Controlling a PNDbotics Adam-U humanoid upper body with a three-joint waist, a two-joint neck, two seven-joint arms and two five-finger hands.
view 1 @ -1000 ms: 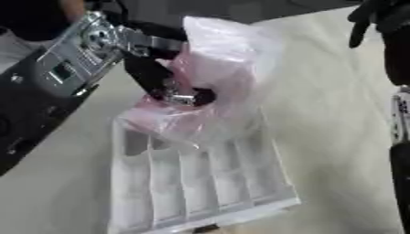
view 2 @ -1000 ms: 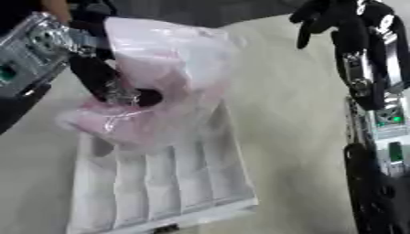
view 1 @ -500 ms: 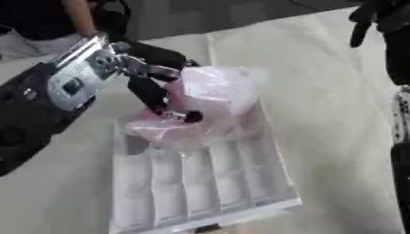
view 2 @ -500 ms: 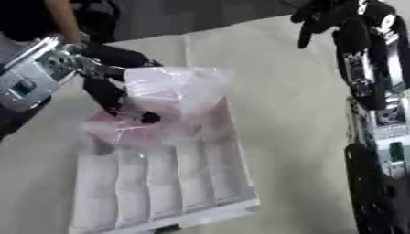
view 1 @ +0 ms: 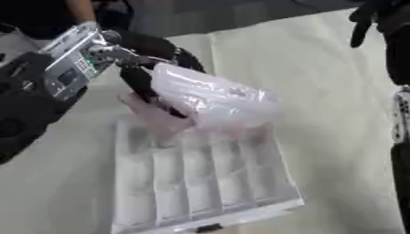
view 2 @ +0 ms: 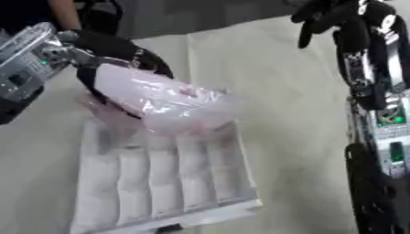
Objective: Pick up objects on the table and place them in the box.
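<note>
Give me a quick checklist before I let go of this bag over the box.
1. Left hand holds the plastic bag: ok, fingers curled round its upper end.
2. Bag over the box: ok, it hangs across the far end of the compartments.
3. Bag inside one compartment: not ok, it lies across several dividers and sticks out past the right rim.
4. Bag resting on the box: cannot tell, its lower edge blurs into the dividers.
5. Right hand out of the way: ok, raised at the upper right, away from bag and box.
6. Near compartments free: ok, nothing shows in them.
</note>
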